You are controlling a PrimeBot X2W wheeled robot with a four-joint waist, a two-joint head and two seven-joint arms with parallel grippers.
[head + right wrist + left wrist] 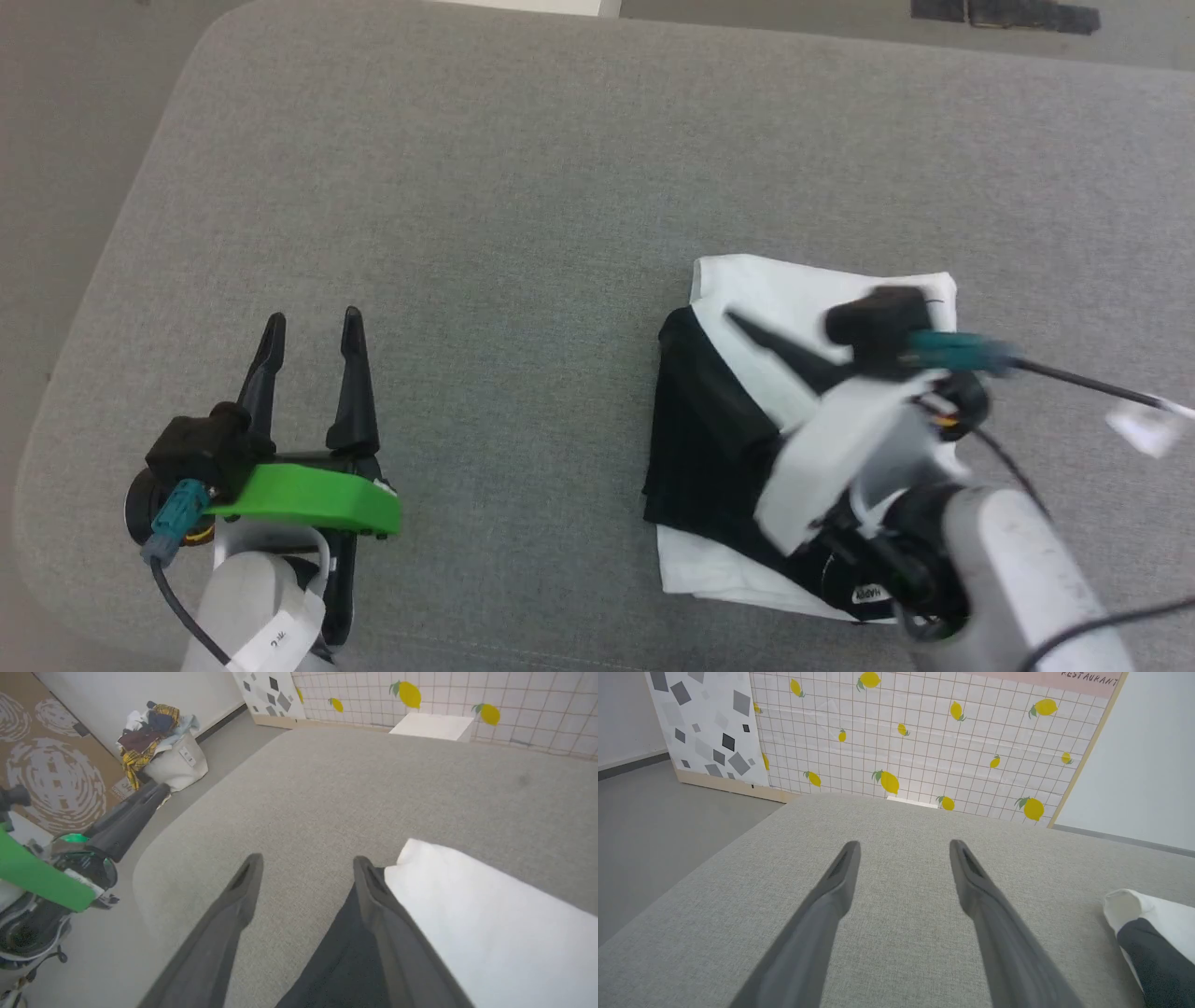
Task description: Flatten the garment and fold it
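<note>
Resting on grey surface (523, 187), folded garment (803, 291), lemon-print backdrop (924, 742), laundry bag (175, 760)

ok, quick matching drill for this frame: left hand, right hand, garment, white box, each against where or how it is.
Column 1
1. left hand
2. right hand
3. garment
4. white box

Column 2
A. folded bundle, white and black, lying on the grey surface
B. open, over bare surface, apart from the garment
C. by the surface's far edge, in front of the lemon-print panel
D. open, over the folded garment

Pairs: 1-B, 2-D, 3-A, 4-C
</note>
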